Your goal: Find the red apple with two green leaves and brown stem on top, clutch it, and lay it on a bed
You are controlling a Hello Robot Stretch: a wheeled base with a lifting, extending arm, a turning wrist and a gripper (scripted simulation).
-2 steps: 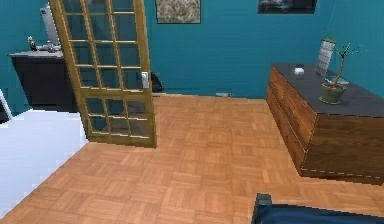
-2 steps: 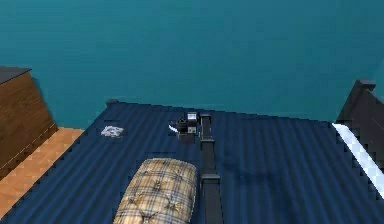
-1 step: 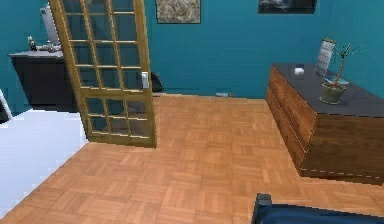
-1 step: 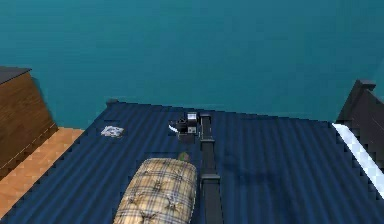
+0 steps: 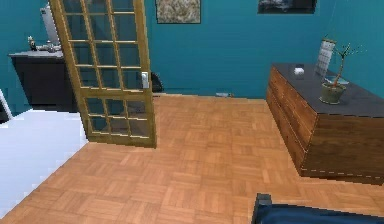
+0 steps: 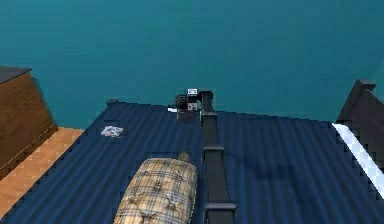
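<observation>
Ahead in the forward view, a glass-paned door (image 5: 105,70) in a wooden frame stands ajar and hides part of a dark worktop (image 5: 35,72). The small items on that worktop are too blurred to name. A wall picture (image 5: 178,10) and a second picture (image 5: 287,5) are cut off by the top edge. On the forward view's right, a wooden dresser (image 5: 315,130) carries a potted plant (image 5: 335,85) and a pale upright frame (image 5: 325,55) whose print is unreadable. A dark blue corner (image 5: 300,212) is clipped by the bottom edge. Across the arm side view lies the bed (image 6: 280,160) under a blue cover, with its dark headboard (image 6: 362,108) cut off at the view's right. A plaid pillow (image 6: 158,192) is cropped at the bottom. The arm (image 6: 215,170) reaches over the cover, and the jaws sit at the bed's far edge against the teal wall. I cannot tell whether they are grasping anything. A small pale patch (image 6: 112,131) on the cover is too small to identify.
</observation>
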